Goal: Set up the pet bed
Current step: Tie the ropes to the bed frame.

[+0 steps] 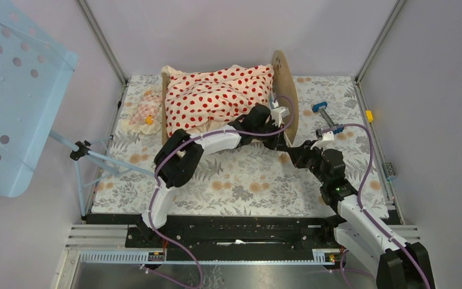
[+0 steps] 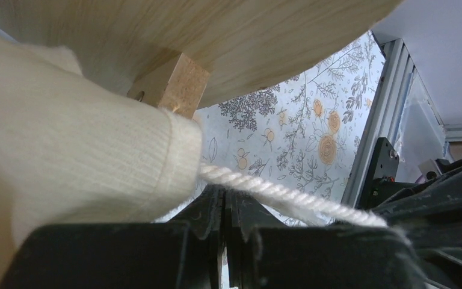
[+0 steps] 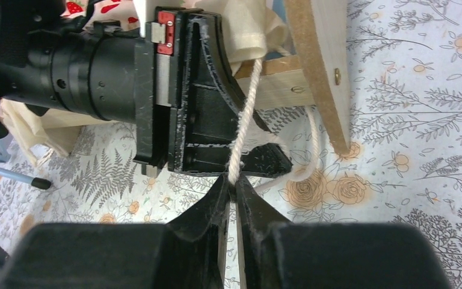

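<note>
Walls [image 1: 228,30] of pale lilac close in three sides of the table [image 1: 246,186], which wears a grey-leaf cloth with orange flowers. A light-blue perforated panel [image 1: 18,96] on a thin stand leans in at the left. The pet bed [image 1: 284,81] stands at the back of the table, about the middle. Its rounded headboard is upright at the right end, and its frame is mostly covered by a red-dotted cream blanket [image 1: 216,96]. A small pale cushion [image 1: 143,113] lies just beside the bed's left end.

The left arm [image 1: 204,143] stretches low across the table from the near edge to the bed's near corner by the headboard. The right arm [image 1: 361,217] bends in from the right to the same corner. The left gripper [image 2: 224,191] has its jaws pressed together, with a white twisted cord [image 3: 246,102] lying across their tips; whether they pinch it cannot be told. The right gripper [image 3: 234,183], just above the left one's fingers, has its jaws nearly together, clamped on that cord, which runs straight up to a cream hem.
</note>
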`<state>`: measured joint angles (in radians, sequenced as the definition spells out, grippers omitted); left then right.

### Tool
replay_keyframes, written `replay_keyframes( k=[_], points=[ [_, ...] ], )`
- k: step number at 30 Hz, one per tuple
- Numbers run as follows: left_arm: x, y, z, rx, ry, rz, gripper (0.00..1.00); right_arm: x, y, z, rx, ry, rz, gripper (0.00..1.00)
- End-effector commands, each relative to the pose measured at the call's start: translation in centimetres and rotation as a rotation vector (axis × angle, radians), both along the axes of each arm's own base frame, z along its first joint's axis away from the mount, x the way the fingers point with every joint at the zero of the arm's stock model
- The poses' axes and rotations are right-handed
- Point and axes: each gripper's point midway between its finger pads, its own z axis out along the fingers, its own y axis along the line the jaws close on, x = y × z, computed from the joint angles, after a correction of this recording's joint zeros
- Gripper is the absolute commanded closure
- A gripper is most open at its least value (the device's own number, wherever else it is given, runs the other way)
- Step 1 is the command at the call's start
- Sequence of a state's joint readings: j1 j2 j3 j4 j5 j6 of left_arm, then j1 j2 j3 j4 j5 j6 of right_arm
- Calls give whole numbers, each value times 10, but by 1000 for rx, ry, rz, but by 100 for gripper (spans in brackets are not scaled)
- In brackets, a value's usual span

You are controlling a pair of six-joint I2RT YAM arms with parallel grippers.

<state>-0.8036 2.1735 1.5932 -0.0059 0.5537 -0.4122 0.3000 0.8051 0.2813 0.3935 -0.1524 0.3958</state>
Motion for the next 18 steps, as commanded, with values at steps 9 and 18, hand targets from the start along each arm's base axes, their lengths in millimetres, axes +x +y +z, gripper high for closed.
replay_keyframes(
  k=[9,18],
  points=[
    [25,7,-26,67,-21,78,100,6,25,59,28,-183,146,80],
    [24,8,-28,66,-20,75,100,11,24,51,36,-124,123,79]
  ],
)
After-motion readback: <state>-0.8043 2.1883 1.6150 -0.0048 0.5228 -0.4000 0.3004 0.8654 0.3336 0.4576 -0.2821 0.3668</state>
